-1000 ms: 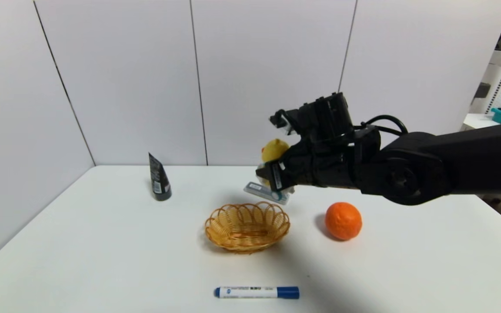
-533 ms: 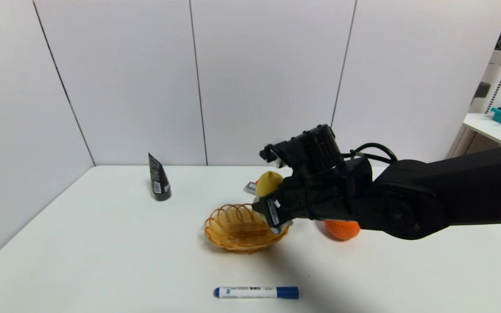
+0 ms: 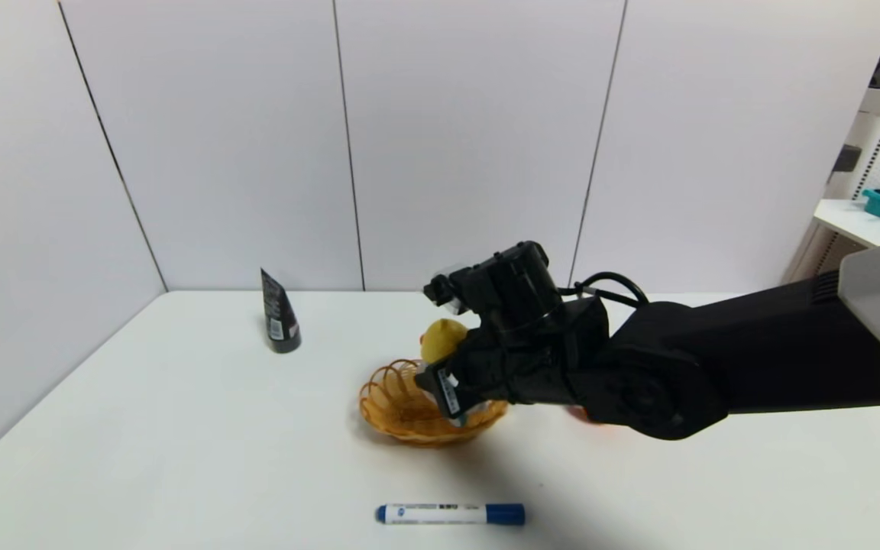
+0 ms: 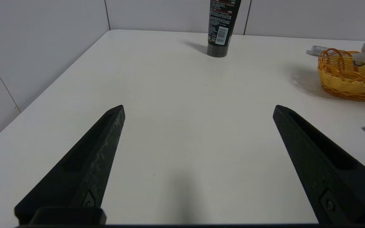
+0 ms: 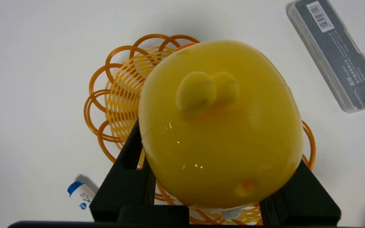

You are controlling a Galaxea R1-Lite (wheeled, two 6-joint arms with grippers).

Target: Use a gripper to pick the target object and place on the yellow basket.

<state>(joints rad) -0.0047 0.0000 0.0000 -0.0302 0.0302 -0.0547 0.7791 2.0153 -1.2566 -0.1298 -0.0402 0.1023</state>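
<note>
Head view: the right gripper (image 3: 449, 389), clamped on the duck (image 3: 441, 340), hangs over the yellow basket (image 3: 390, 403); placing is in hand. Next it likely needs lowering, then letting go. The left gripper (image 4: 198, 109) sits parked, fingers wide apart and empty.

A white table (image 3: 180, 428) holds a yellow basket (image 3: 394, 401) directly beneath the right gripper (image 3: 448, 386). A black tube (image 3: 279, 313) stands far to its left, a blue-capped marker (image 3: 449, 513) lies nearer the camera, and a grey case (image 5: 337, 53) lies beyond the basket.

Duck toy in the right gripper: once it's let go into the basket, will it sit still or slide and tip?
The duck toy looks like smooth, glossy hard plastic, so probably stiff, light and a bit slippery in the right gripper. Its head is big and rounded, so it may be top-heavy and tip on the yellow basket's curved woven floor.
</note>
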